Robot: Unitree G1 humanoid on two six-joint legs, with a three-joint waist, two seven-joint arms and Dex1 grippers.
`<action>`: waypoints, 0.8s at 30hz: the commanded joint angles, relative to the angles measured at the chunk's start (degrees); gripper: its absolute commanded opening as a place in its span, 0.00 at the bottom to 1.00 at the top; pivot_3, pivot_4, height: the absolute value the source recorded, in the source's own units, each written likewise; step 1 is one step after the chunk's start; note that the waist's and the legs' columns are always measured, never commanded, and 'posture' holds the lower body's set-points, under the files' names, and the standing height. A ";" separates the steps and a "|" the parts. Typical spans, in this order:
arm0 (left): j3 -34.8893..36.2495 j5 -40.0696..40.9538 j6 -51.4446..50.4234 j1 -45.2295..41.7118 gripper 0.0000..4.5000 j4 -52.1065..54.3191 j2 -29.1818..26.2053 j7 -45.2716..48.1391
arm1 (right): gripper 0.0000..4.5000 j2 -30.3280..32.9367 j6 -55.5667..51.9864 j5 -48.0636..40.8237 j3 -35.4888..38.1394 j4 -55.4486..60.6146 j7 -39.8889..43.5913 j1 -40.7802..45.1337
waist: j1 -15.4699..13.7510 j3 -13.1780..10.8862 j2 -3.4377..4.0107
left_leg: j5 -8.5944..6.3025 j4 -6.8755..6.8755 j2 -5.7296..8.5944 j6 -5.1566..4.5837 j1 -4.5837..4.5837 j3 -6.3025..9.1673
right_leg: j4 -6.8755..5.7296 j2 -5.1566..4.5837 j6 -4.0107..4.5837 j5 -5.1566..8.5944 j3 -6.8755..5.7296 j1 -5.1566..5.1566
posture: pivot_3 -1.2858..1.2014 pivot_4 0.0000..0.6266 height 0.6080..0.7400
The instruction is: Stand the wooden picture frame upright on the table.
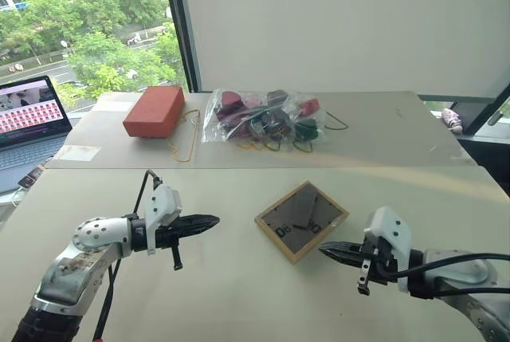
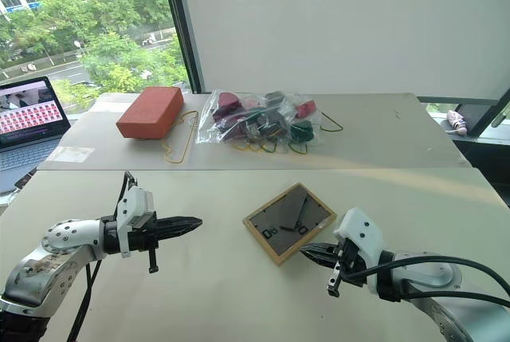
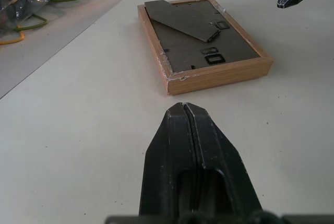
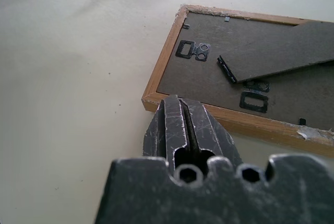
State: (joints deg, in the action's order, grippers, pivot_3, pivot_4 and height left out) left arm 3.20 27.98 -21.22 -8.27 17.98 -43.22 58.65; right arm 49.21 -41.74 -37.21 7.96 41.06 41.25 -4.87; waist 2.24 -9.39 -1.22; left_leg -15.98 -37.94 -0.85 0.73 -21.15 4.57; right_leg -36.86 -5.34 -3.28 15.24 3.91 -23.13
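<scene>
The wooden picture frame (image 1: 301,221) lies flat on the table (image 1: 239,294), dark back panel up, turned so its corners point like a diamond; its fold-out stand (image 3: 182,19) is lifted a little off the back, hinged near the middle where the small metal clips sit. Seen from the head, the frame is near the middle of the near tabletop. At about its nine o'clock, well apart, the left gripper (image 1: 209,222) hangs above the table with its two black fingers pressed together, tip aimed toward the frame. At about five o'clock, just beside the frame's near corner, the right gripper (image 1: 325,249) also has its fingers pressed together — pinching nothing, and held above the wood, not touching it. Farther out, at twelve o'clock on the far tabletop, lies a clear bag of coloured objects (image 1: 261,116); at ten o'clock a red brick-like block (image 1: 154,111), with an open laptop (image 1: 30,121) beyond it at the left edge.
</scene>
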 commanded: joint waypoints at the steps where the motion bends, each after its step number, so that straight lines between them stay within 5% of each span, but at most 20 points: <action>1: -3.07 -4.06 3.46 -5.27 0.01 -5.35 2.01 -0.43 | 0.00 -0.73 -1.54 1.82 0.40 0.74 -3.56 -1.07 | -0.03 0.00 0.00 | 0.00 0.00 0.00 0.00 0.00 0.00 | 0.00 0.00 0.00 0.00 0.00 0.00 | 0.52 0.24 1.00; 4: -12.25 -16.33 13.88 -16.39 0.01 -24.09 7.50 -1.79 | 0.00 -4.06 -7.34 4.60 0.18 -0.24 -12.88 -2.41 | -1.80 0.05 -0.05 | 0.03 -0.07 0.06 0.05 0.05 0.08 | 0.01 0.00 0.00 0.00 -0.10 0.16 | 0.52 0.24 1.00; 11: -21.72 -29.53 32.56 -29.30 0.01 -51.37 18.41 -3.47 | 0.00 -8.01 -12.48 10.17 -2.79 -0.44 -21.90 -0.10 | -1.19 0.06 -0.08 | 0.04 -0.17 0.10 0.06 -0.19 0.07 | -0.05 0.02 0.00 -0.02 0.00 -0.02 | 0.52 0.24 1.00; 18: -25.23 -33.99 38.98 -31.59 0.01 -55.97 24.84 -3.53 | 0.00 -8.58 -14.55 16.96 -8.19 -4.88 -25.59 7.51 | -1.44 0.11 -0.02 | 0.02 -0.32 0.14 0.03 -0.14 0.05 | -0.02 -0.05 -0.04 -0.01 0.01 0.07 | 0.52 0.24 1.00; 24: -23.99 -32.36 37.57 -26.43 0.01 -47.76 21.02 0.64 | 0.00 -11.89 -13.80 19.75 -16.50 -9.93 -23.83 18.13 | -0.62 0.14 0.04 | -0.01 -0.34 0.12 -0.02 -0.10 0.07 | -0.11 -0.01 -0.04 0.00 0.01 0.05 | 0.52 0.24 1.00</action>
State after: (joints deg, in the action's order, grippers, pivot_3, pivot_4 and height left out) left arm -19.18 -4.15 17.22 -37.69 -32.19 -21.31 56.70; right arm 38.02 -56.59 -18.60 -6.81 31.14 16.69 11.29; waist 1.62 -9.25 -1.18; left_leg -16.02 -38.28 -0.73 0.66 -21.25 4.65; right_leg -37.00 -5.34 -3.32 15.24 3.92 -23.10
